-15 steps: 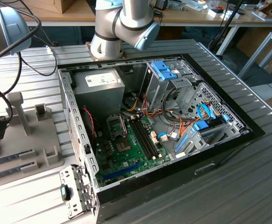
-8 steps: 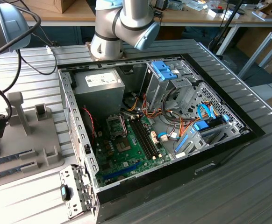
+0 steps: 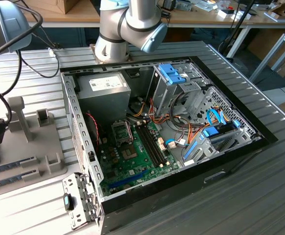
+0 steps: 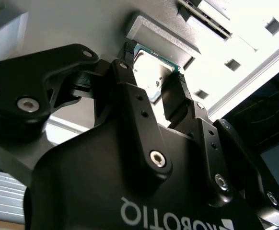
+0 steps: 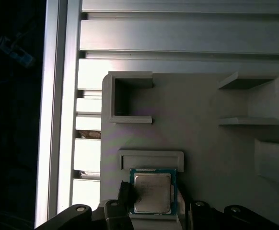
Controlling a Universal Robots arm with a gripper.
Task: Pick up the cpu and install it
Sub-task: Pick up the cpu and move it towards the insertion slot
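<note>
Gripper (image 4: pixel 151 81) jaws stand closed on the cpu (image 4: pixel 149 72), which lies flat in its recess on the grey holder plate (image 5: pixel 202 143) in both wrist views. Pickup is judged not yet complete, and installation remains. The exterior view adds the open computer case (image 3: pixel 230 161), where the motherboard (image 3: pixel 132 164) socket (image 3: pixel 122 133) looks unoccupied.

Robotics lab: opened computer case (image 3: pixel 191 182), ribbed metal table (image 3: pixel 260 196), workbenches (image 3: pixel 196 19).
</note>
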